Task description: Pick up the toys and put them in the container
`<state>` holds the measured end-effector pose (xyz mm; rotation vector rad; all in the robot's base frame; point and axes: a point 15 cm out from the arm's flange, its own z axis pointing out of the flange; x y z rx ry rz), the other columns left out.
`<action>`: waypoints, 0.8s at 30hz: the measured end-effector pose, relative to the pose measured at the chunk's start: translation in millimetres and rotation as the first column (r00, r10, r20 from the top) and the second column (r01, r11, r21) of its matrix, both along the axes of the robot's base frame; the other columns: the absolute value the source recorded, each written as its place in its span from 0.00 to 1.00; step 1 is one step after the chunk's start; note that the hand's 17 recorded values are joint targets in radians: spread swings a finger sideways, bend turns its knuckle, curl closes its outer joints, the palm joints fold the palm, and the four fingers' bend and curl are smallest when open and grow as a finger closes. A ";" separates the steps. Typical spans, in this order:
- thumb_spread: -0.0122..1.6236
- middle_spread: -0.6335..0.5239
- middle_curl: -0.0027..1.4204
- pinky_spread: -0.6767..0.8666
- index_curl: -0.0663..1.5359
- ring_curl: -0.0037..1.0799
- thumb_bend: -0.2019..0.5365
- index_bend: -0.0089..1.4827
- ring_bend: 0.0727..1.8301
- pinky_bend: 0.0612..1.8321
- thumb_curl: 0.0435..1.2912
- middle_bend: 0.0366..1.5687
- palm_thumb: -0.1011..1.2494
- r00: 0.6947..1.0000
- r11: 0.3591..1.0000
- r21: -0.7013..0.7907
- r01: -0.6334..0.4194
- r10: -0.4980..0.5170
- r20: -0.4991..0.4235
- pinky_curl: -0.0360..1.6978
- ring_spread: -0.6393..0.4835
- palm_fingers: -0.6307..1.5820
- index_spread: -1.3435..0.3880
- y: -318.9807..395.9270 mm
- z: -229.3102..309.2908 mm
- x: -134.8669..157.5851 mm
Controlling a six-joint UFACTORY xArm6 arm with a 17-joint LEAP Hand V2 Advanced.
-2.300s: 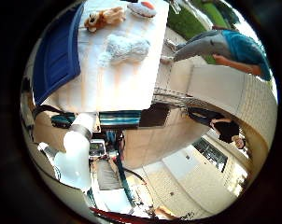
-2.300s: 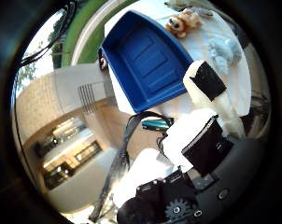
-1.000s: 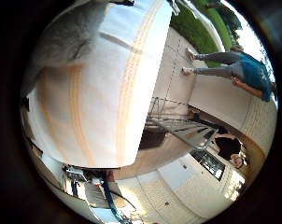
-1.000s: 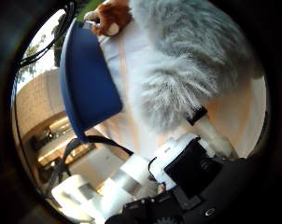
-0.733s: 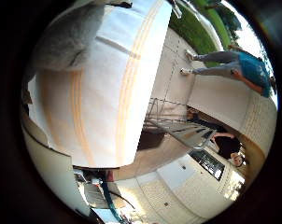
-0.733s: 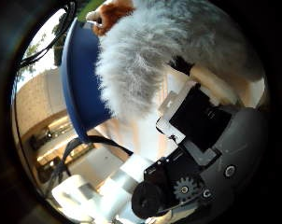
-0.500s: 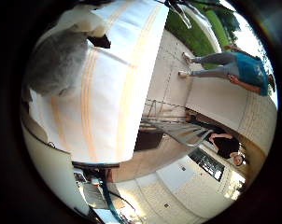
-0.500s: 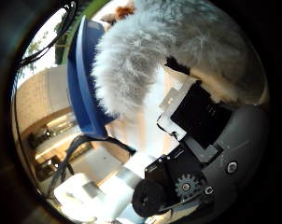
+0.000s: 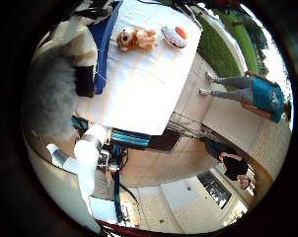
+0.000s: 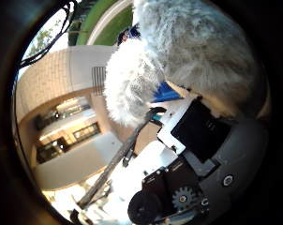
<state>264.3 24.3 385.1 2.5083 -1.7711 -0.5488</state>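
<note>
While the grey fluffy toy (image 10: 197, 51) is pressing this close against my palm, I am judging it as light, soft and very compressible, with long pile that is spilling out past my hand (image 10: 197, 154). My fingers (image 10: 202, 129) are curling in under its bulk and gripping it, though the fur is hiding exactly where the tips are sitting. In the little finger side view the same toy is hanging at the near edge, lifted clear of the worktop (image 9: 144, 94). Beside it the blue container (image 9: 102, 49) is lying along the worktop's edge, so the drop looks close.

Further along the white cloth, the brown plush dog (image 9: 135, 38) is lying near the container, and the white and orange toy (image 9: 174, 35) is lying just beyond the dog, apart from it. I am guessing both are equally soft and light. For each, I am reckoning the thick middle of the body is the place to take hold, since limbs and loose fur would be sliding out of a pinch.
</note>
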 end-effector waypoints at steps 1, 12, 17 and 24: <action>0.72 0.32 0.71 0.60 0.27 0.77 0.25 0.39 0.75 0.72 0.45 0.72 0.80 1.000 1.000 0.006 -0.010 0.010 0.004 0.50 0.49 0.67 0.24 11.2 -0.3 6.8; 0.76 0.36 0.70 0.59 0.40 0.70 0.22 0.47 0.69 0.70 0.43 0.67 0.69 0.998 0.993 0.104 -0.064 0.064 0.001 0.54 0.53 0.59 0.25 125.5 -68.9 92.1; 0.77 0.49 0.51 0.65 0.40 0.52 0.24 0.41 0.45 0.49 0.38 0.32 0.66 0.990 0.992 0.099 -0.084 0.094 -0.101 0.45 0.70 0.21 0.50 131.2 -107.8 92.1; 0.76 0.56 0.36 0.69 0.32 0.35 0.24 0.25 0.25 0.30 0.35 0.11 0.65 0.976 0.982 0.115 -0.153 0.168 -0.137 0.34 0.79 0.20 0.54 126.7 -132.9 95.9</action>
